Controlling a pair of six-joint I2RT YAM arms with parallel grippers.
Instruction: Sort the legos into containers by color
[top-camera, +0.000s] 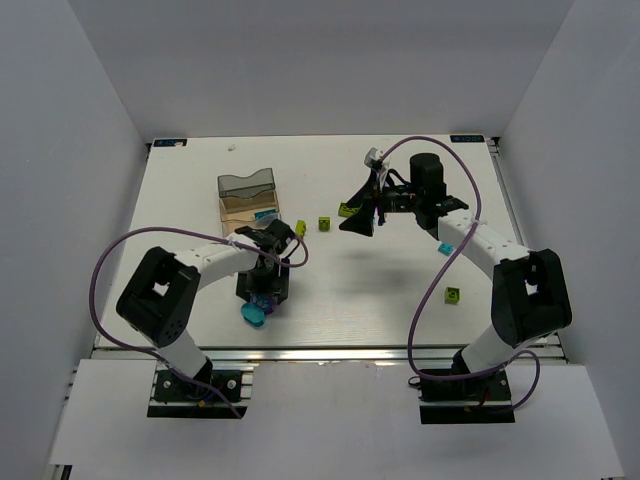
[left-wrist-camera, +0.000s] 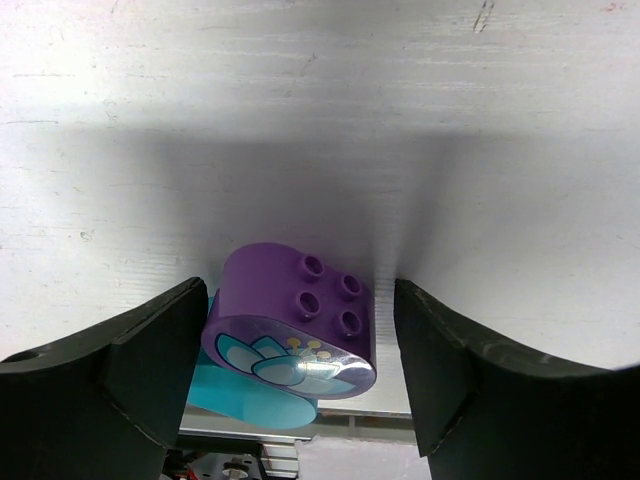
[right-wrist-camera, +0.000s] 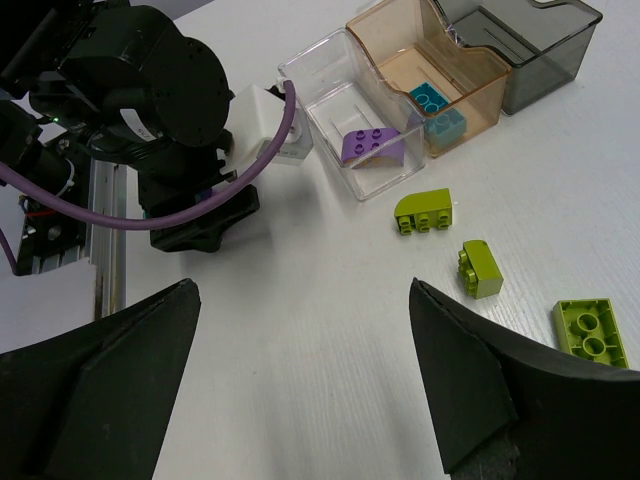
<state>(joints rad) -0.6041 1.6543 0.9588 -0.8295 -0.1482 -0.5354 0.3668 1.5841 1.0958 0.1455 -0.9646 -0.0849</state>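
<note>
The purple brick (left-wrist-camera: 290, 320) sits low and centre in the left wrist view, on the tabletop (left-wrist-camera: 320, 150) against a cyan brick (left-wrist-camera: 240, 395). Your left gripper (left-wrist-camera: 300, 345) straddles it, open and not yet clamped. Close, then carry it to the clear bin (right-wrist-camera: 330, 100). Your right gripper (right-wrist-camera: 300, 380) hangs open, empty.

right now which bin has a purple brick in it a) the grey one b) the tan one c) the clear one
c, the purple brick lies in the clear bin, while the tan bin holds only blue bricks.
</note>
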